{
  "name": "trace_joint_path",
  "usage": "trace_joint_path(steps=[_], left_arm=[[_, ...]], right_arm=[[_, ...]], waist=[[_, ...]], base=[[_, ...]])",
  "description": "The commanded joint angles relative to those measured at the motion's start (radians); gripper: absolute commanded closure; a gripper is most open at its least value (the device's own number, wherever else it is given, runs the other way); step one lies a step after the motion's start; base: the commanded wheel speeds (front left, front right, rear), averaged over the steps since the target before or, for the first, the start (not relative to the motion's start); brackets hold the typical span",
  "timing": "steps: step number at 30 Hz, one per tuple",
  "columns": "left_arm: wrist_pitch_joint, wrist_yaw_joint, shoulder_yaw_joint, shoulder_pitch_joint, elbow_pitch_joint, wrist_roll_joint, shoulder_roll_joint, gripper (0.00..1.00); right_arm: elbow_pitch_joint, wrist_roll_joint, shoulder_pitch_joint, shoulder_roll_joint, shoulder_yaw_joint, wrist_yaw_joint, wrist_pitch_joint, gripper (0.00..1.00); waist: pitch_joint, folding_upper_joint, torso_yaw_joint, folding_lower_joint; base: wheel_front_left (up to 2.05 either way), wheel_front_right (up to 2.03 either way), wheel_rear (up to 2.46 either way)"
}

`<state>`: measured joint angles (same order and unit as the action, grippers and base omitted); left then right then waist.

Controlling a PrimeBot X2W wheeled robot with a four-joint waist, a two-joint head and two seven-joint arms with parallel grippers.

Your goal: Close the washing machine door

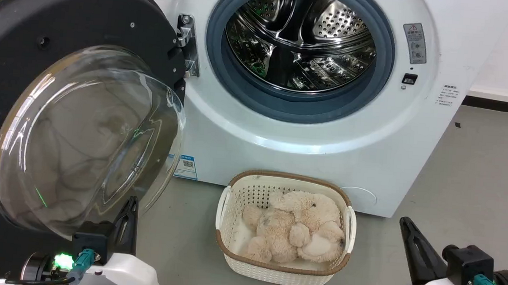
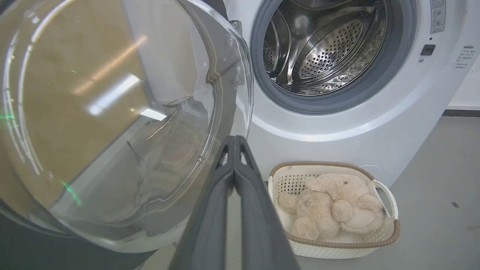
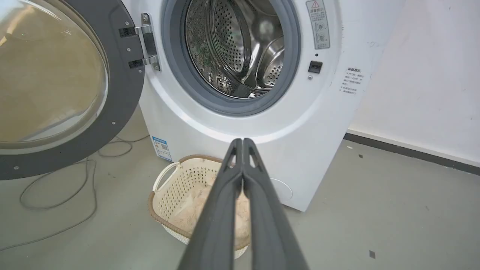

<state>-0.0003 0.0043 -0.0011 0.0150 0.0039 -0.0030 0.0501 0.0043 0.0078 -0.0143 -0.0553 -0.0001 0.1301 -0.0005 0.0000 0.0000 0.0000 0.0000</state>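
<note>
Evidently the task had hardly begun. We found the door swung wide open to the robot's left, hanging on its hinge at the left side of the opening, its glass bowl facing the head camera. The washing machine stood with its steel drum fully exposed and, as far as we could see, empty.

The left gripper had its two fingers pressed together and held nothing. It lay close to the lower edge of the glass bowl, but we could not tell whether it touched. The right gripper was likewise closed and empty, low at the right and well apart from the door.

A basket holding a plush toy stood on the floor just before the machine.

We judged that the whole swing and the latching remained to be done.
</note>
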Motion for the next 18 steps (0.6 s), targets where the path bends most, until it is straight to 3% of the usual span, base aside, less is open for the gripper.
trace_joint_path(steps=[1, 5, 6, 18], left_arm=[[0.000, -0.004, 0.001, -0.015, -0.004, 0.003, 0.000, 1.00], [0.000, -0.004, 0.001, -0.015, -0.004, 0.003, 0.000, 1.00], [0.000, 0.000, 0.000, 0.000, 0.000, 0.000, 0.000, 0.00], [-0.020, 0.005, -0.008, 0.002, 0.003, -0.014, 0.000, 0.00]], right_arm=[[-0.004, -0.008, 0.014, 0.005, 0.000, 0.001, 0.000, 1.00], [-0.004, -0.008, 0.014, 0.005, 0.000, 0.001, 0.000, 1.00], [0.000, 0.001, 0.000, 0.000, 0.001, 0.000, 0.000, 0.00], [0.002, 0.026, -0.005, 0.000, -0.008, 0.000, -0.020, 0.00]], waist=[[0.000, 0.0000, 0.000, 0.0000], [0.000, 0.0000, 0.000, 0.0000], [0.000, 0.0000, 0.000, 0.0000], [0.001, 0.0000, 0.000, 0.0000]], base=[[0.00, 0.00, 0.00], [0.00, 0.00, 0.00], [0.00, 0.00, 0.00], [0.00, 0.00, 0.00]])
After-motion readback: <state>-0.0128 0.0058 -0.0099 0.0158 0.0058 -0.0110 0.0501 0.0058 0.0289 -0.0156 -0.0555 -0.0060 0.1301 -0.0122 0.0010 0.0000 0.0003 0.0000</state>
